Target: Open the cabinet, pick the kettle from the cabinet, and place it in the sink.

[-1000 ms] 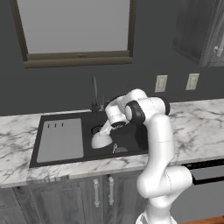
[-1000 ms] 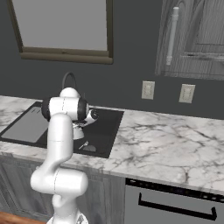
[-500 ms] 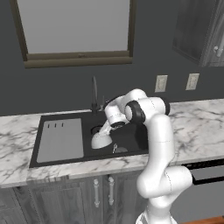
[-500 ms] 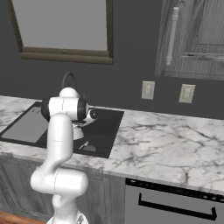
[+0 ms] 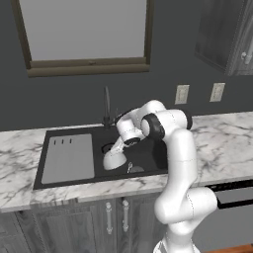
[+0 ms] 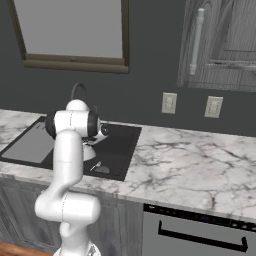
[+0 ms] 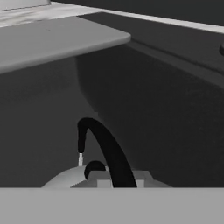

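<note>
Hand view looks close at the kettle (image 7: 74,177): its dark curved handle (image 7: 107,151) runs up between the fingers, and the gripper (image 5: 117,149) is closed on it. Left base view shows the kettle (image 5: 114,159) down in the black sink (image 5: 148,153), beside the grey drainboard (image 5: 68,158) and faucet (image 5: 106,106). Right base view shows the cabinet (image 6: 220,42) up high.

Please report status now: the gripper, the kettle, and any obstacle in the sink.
Gripper shut on kettle handle. Kettle low inside sink, resting or not: cannot tell. Faucet behind, apart; nothing in the way.

Base views flank arm, share sink (image 5: 74,158); hand view close inside.
</note>
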Controlling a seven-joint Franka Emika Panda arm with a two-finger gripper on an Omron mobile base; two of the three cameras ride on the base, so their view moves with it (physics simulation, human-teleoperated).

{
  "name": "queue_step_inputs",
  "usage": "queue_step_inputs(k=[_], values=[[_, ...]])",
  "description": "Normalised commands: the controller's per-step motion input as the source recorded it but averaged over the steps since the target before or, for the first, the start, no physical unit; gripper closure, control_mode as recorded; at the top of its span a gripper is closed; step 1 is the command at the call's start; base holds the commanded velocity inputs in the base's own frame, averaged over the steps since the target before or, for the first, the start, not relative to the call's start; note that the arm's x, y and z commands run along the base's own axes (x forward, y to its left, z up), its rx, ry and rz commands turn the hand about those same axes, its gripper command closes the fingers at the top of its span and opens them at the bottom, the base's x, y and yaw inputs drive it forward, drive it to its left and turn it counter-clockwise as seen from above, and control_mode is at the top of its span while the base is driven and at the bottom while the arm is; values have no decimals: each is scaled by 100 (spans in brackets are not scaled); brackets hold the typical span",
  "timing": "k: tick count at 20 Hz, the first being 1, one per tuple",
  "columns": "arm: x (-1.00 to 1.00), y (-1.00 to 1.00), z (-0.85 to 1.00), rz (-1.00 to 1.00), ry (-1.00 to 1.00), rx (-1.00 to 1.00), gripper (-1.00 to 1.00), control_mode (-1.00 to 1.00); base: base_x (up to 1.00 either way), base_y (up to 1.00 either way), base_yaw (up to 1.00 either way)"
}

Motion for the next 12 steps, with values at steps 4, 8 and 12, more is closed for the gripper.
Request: queue_step_inputs(k=[4,8,12], values=[[-33,11,-37,0,9,0,100,-100,0,0,0],[-33,11,-38,0,9,0,100,-100,0,0,0],[-35,8,-38,0,7,0,100,-100,0,0,0]])
